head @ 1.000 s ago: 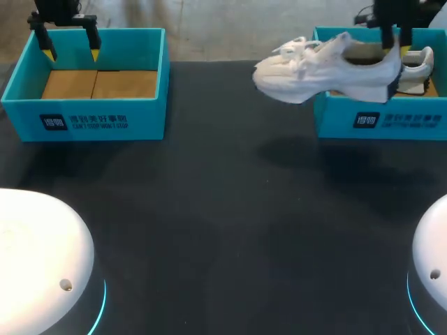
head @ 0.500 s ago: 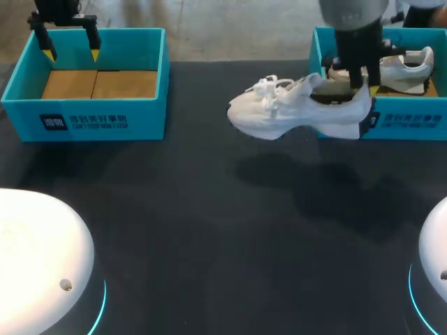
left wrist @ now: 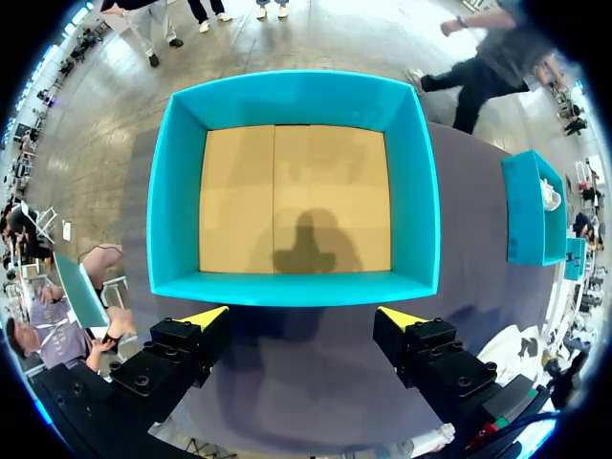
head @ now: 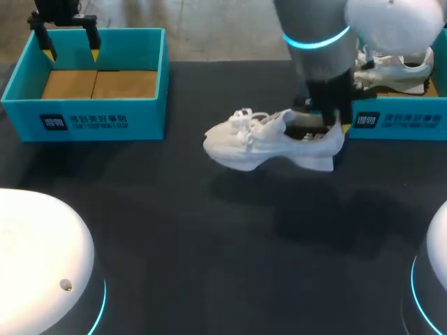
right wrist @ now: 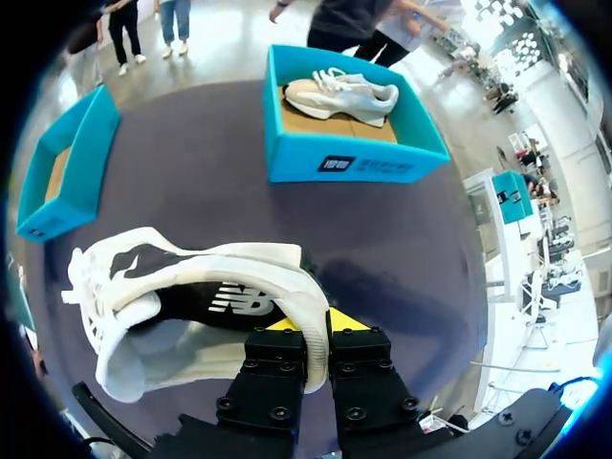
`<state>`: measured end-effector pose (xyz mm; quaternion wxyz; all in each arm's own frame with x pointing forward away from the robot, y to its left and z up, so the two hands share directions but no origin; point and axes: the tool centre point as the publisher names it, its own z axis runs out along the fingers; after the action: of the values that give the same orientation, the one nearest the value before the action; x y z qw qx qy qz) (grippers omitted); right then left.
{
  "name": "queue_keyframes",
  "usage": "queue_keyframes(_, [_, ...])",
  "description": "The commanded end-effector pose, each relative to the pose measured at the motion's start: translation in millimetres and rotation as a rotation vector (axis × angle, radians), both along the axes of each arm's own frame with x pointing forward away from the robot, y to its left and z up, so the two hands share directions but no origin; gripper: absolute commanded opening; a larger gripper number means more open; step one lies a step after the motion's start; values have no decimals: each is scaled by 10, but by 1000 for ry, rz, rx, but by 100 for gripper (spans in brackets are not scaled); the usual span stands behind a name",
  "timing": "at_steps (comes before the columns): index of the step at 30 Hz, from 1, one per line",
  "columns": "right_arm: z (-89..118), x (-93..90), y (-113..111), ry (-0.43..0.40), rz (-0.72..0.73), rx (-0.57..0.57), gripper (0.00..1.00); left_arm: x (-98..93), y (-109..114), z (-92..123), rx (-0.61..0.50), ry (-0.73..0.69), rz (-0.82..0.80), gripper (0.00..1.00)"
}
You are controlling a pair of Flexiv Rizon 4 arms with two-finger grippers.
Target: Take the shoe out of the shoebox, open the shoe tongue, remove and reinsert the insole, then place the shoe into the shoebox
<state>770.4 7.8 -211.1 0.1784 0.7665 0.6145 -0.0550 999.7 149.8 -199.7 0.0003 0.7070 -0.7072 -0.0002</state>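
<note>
The right gripper (right wrist: 328, 320) pinches the heel collar of a white shoe (head: 269, 143), with its fingers nearly together, one inside the heel and one outside. Over the last second the shoe has travelled out from above the right shoebox (head: 391, 122), moving leftward and down. It now hangs well above the dark table (head: 209, 244), toe out to one side of the fingers. A second shoe (head: 391, 70) lies in that box. The left gripper (left wrist: 301, 314) has not moved: its fingers are spread wide and empty, above the left shoebox (left wrist: 287, 287). Taking the shoe out looks nearly done; setting it down and opening the tongue likely come next.
</note>
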Motion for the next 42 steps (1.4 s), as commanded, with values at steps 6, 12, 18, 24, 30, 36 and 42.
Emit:
queue_keyframes(6, [-451, -10, 225, 8, -3, -45, 0, 2, 1, -2, 0, 0, 0, 100])
queue_keyframes(12, [-697, -5, 263, 11, 0, -32, 0, 2, 1, -2, 0, 0, 0, 100])
queue_keyframes(18, [-914, -2, 314, 25, 23, -31, 0, 2, 1, -2, 0, 0, 0, 100])
queue_keyframes(24, [-1071, -41, 355, 40, 49, 4, 0, 2, 1, -2, 0, 0, 0, 100])
queue_keyframes(30, [-1158, -77, 351, 44, 65, 25, 0, 2, 1, -2, 0, 0, 0, 100])
queue_keyframes(36, [-1268, -124, 378, 50, 75, 33, 0, 2, 1, -2, 0, 0, 0, 100])
queue_keyframes(42, [-1352, -157, 393, 64, 116, 67, 0, 2, 1, -2, 0, 0, 0, 100])
